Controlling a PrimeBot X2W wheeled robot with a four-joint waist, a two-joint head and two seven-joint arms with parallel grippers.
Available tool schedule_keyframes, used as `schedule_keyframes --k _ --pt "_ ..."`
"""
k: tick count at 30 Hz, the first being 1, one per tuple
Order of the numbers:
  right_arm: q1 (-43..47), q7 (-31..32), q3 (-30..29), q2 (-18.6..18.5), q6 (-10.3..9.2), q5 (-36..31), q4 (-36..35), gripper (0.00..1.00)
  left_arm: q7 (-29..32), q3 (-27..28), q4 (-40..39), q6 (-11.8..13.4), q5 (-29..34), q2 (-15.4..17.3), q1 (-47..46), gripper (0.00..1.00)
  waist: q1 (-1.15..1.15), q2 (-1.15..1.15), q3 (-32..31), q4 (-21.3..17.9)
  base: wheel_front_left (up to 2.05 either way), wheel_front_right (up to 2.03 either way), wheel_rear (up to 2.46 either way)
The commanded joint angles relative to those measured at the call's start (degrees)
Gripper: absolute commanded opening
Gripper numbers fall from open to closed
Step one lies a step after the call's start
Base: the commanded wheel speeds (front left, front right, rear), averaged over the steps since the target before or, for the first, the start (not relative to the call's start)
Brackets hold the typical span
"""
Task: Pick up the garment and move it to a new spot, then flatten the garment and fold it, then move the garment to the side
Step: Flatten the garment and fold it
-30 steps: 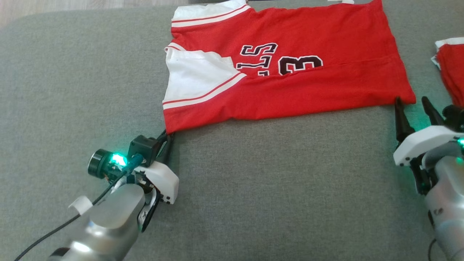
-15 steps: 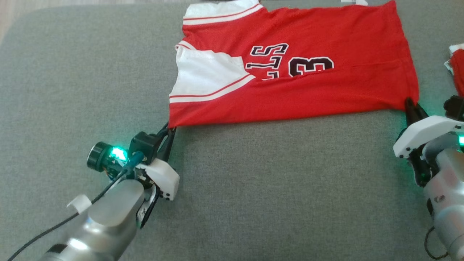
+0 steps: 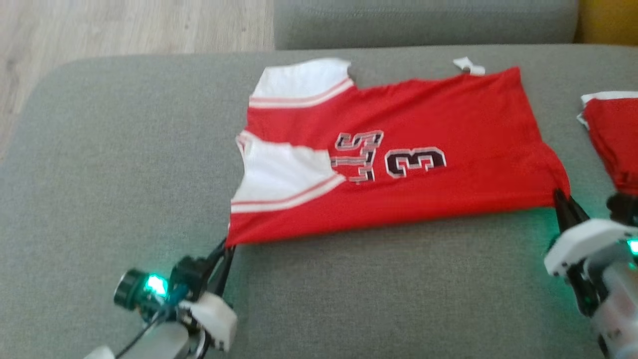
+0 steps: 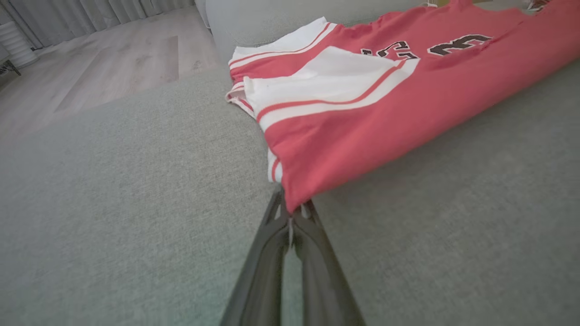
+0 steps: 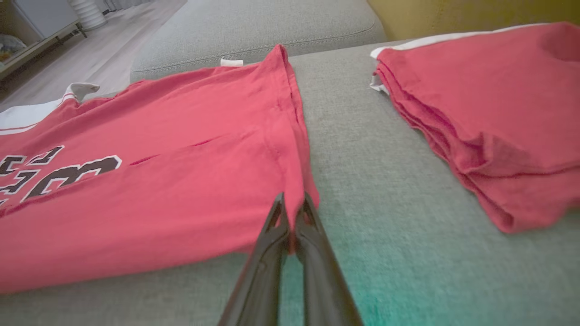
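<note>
We grip the garment (image 3: 398,164) by both near corners
It lies on the grey sofa seat (image 3: 124,149), long axis running claw to claw: left claw (image 3: 227,245) clenched on the shoulder-end corner, right claw (image 3: 559,195) on the hem corner, the cloth stretching away from both.

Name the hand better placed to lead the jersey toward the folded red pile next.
Right, probably. The right hand is shut on the jersey corner nearest the folded pile, with bare cushion between them. The left hand pinches the opposite, sleeve-end corner, so it would only trail.
</note>
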Motion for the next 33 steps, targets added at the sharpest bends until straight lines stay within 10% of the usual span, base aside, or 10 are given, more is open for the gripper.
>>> schedule_keyframes --k 1,19,20,21,22,23,24,33 --pt "1.7 -0.9 1.2 -2.6 -0.04 1.3 -2.5 0.00 -0.6 1.6 -2.9 1.3 0.0 3.1 0.3 0.00 0.01 0.00 -1.0 -0.2 0.00 0.00 0.00" --pt "24.6 3.1 -5.0 -7.7 -0.04 3.4 -20.3 0.04 0.5 0.1 -18.7 9.1 1.2 9.6 13.0 0.00 0.01 0.00 -1.0 -1.1 0.00 0.00 0.00" --pt "25.2 3.6 -5.9 -7.3 -0.04 2.7 -21.1 0.35 0.5 0.1 -18.8 9.3 1.2 9.7 13.1 0.00 0.01 0.00 -0.9 -1.2 0.00 0.00 0.00" --pt "25.7 4.2 -6.8 -7.0 -0.04 2.0 -21.9 1.00 0.5 0.2 -18.9 9.6 1.1 9.7 13.2 0.00 0.01 0.00 -0.7 -1.3 0.00 0.00 0.00" --pt "26.1 4.6 -7.7 -6.6 -0.04 1.2 -22.7 1.00 0.6 0.4 -19.0 9.7 0.8 9.7 13.3 0.00 0.01 0.00 -0.6 -1.3 0.00 0.00 0.00" --pt "26.5 5.0 -8.6 -6.2 -0.04 0.3 -23.5 1.00 0.7 0.5 -19.0 9.8 0.6 9.7 13.3 0.31 0.01 0.00 -0.5 -1.4 0.00 0.00 0.00" --pt "26.8 5.4 -9.5 -5.7 -0.04 -0.3 -24.5 1.00 0.8 0.8 -19.1 10.1 0.5 9.7 13.1 1.00 0.01 0.00 -0.4 -1.4 0.00 0.00 0.00" --pt "28.9 8.2 -16.6 -2.5 -0.04 -5.4 -33.6 1.00 4.7 3.3 -25.3 8.7 -1.6 12.9 8.7 1.00 0.01 0.00 1.4 -1.8 0.00 0.00 0.00"
